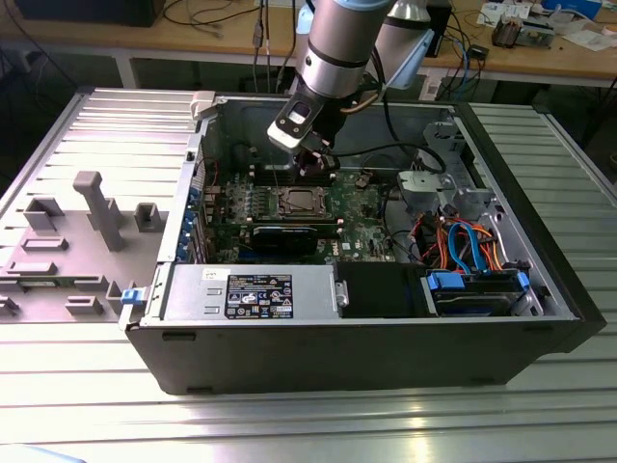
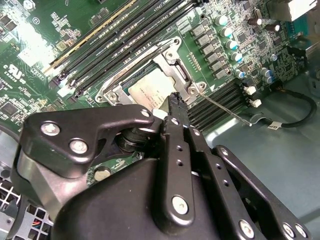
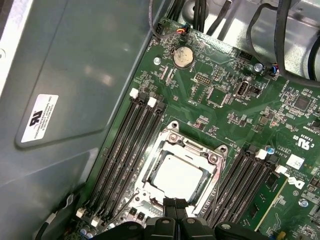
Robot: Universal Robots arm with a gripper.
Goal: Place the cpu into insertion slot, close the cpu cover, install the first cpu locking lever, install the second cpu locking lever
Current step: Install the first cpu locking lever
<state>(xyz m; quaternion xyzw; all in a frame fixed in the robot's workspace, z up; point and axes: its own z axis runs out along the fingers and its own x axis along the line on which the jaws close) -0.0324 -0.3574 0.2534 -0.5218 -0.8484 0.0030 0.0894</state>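
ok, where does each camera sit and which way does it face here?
Exterior view: off the arm, high, looking down into the open computer case; shows the arm and gripper above the motherboard.
First wrist view: on the arm, facing down at the cpu framed by its cpu cover; shut fingertips show.
Second wrist view: on the arm, looking past the gripper body at the same cpu.
Shared: both wrist views show cpu, cpu cover, memory slots.

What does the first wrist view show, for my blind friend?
The robot's black hand, shut, is at the edge of a silver cpu, with the metal cpu cover lying flat around it. Long black memory slots flank it on a green circuit board.
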